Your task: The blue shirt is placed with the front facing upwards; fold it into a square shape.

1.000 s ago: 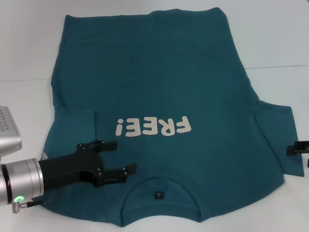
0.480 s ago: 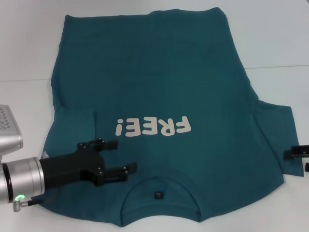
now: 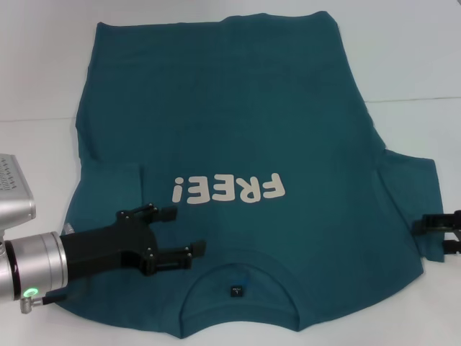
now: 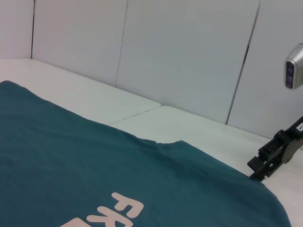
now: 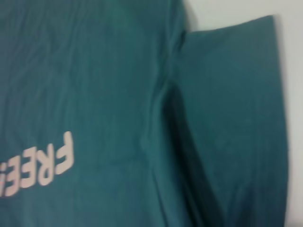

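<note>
The blue shirt [image 3: 238, 130] lies spread front-up on the white table, its round neckline [image 3: 238, 285] nearest me and the off-white "FREE!" lettering [image 3: 229, 189] across the chest. Its left sleeve [image 3: 108, 184] is folded in over the body, while the right sleeve [image 3: 410, 194] lies spread out flat. My left gripper [image 3: 184, 231] is open over the shoulder cloth just left of the neckline, holding nothing. At the right edge, my right gripper [image 3: 431, 236] is open at the outer edge of the right sleeve. The right wrist view shows that sleeve [image 5: 236, 118] and the lettering [image 5: 42, 165].
The white table [image 3: 43, 72] shows around the shirt on all sides, with a seam line running across it at mid depth. In the left wrist view, white wall panels [image 4: 189, 56] stand behind the table and the right gripper [image 4: 270, 158] shows beyond the shirt [image 4: 94, 175].
My right gripper has come in from the right edge toward the right sleeve. The left gripper has shifted only slightly. The shirt has not moved, except for the right sleeve's lower corner, pushed slightly inward.
</note>
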